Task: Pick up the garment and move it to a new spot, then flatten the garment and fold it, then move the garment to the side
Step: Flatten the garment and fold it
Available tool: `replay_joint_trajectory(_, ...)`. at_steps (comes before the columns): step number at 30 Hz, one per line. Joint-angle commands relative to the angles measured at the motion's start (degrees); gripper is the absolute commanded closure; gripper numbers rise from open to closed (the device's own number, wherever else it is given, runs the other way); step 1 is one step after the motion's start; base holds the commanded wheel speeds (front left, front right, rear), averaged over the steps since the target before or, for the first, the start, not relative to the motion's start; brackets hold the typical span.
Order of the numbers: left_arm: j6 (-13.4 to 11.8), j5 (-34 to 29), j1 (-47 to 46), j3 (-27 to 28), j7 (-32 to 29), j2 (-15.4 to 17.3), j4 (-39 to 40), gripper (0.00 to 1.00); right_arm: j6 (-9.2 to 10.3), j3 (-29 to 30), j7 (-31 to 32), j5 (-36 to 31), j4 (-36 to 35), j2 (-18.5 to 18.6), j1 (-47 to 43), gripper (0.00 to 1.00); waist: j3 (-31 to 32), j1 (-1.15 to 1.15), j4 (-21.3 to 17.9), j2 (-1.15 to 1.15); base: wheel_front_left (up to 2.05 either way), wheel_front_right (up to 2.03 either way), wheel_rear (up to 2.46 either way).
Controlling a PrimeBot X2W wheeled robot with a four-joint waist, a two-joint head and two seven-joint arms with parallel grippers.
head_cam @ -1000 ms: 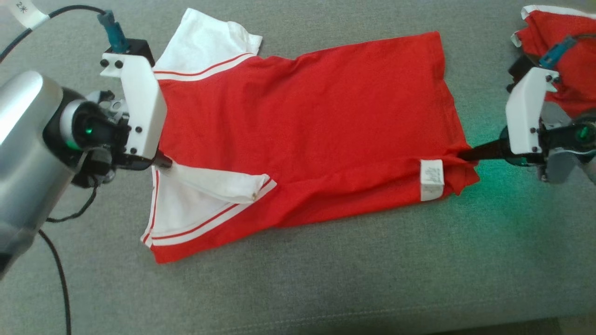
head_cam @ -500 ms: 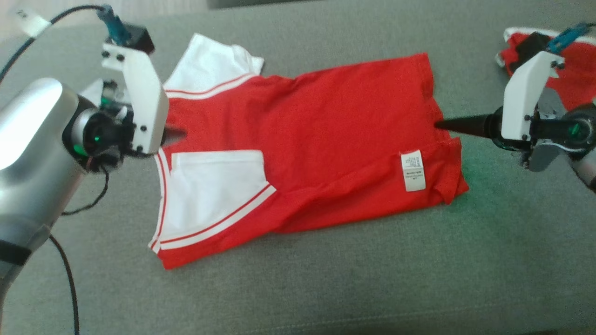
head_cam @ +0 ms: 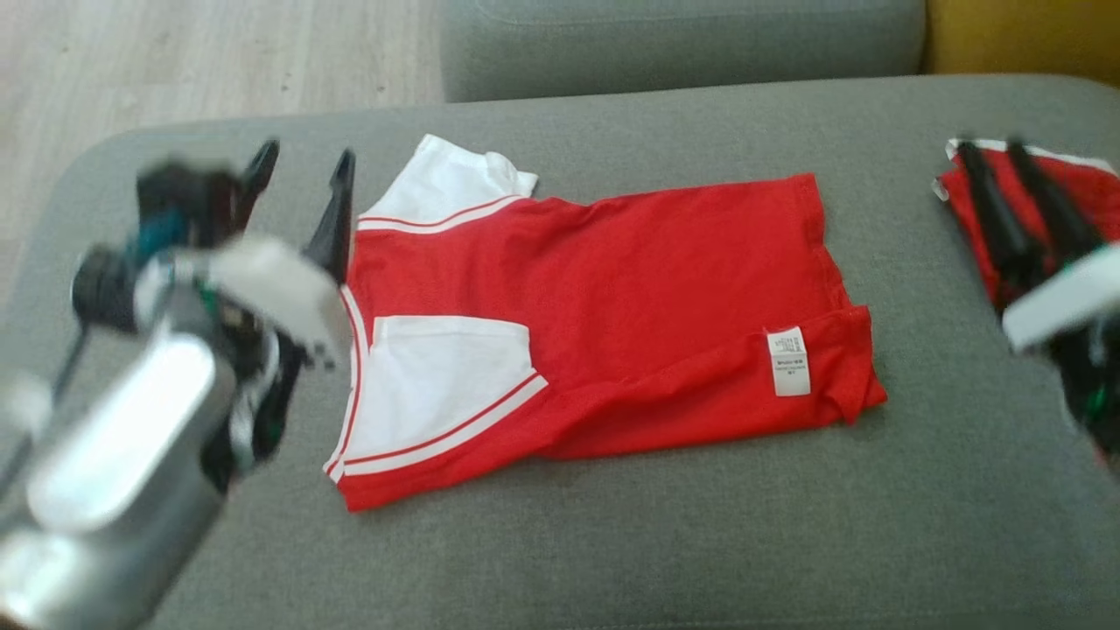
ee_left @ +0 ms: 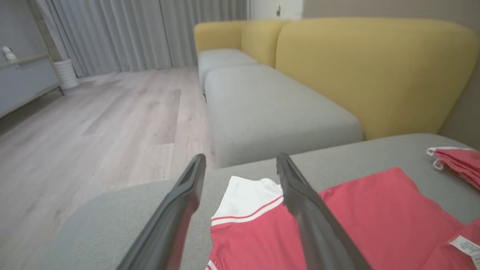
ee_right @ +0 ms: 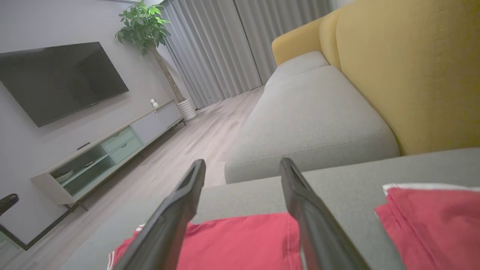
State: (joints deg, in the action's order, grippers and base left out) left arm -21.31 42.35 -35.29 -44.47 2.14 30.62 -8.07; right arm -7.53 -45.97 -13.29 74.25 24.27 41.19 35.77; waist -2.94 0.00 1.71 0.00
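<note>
Shirt (head_cam: 612,297), red w/ white sleeves, lies part-folded on grey sofa cushion (head_cam: 612,560), label up nr hem. Left gripper (head_cam: 308,153) just beside collar end, fingers spread wide, nothing held. Right gripper (head_cam: 989,149) nr 2nd red garment (head_cam: 1085,188) at right edge, fingers apart, empty, off shirt.

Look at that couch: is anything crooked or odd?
The shirt lies a bit askew, and its hem corner by the white label is bunched rather than flat. Nothing looks damaged.
</note>
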Motion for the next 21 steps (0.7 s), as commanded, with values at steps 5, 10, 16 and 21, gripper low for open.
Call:
replay_joint_trajectory(5,-8.7,-1.5,9.3,7.2,10.8,1.1,7.7,0.0,0.04,15.8,-1.7,-14.8,-2.9,-2.9,-11.3,0.0,-0.6,0.0,0.5,0.0,0.0,0.0,0.0)
replay_joint_trajectory(10,-11.8,-2.3,17.9,8.7,12.5,-0.5,9.0,0.0,0.04,26.2,-1.7,-27.6,-4.3,-10.3,-22.0,0.0,-1.4,0.0,0.4,0.0,0.0,0.0,0.0)
replay_joint_trajectory(16,-12.7,-3.7,24.3,9.7,12.8,-3.4,8.8,0.0,0.04,30.5,-0.5,-38.8,-4.4,-17.9,-28.4,0.0,-2.5,0.0,0.4,0.0,0.0,0.0,0.0)
replay_joint_trajectory(21,-9.6,-2.4,24.6,7.4,11.2,-4.8,4.6,0.0,0.04,31.4,4.5,-43.3,-2.7,-21.1,-27.8,0.0,-2.9,0.0,0.6,0.0,0.0,0.0,0.0)
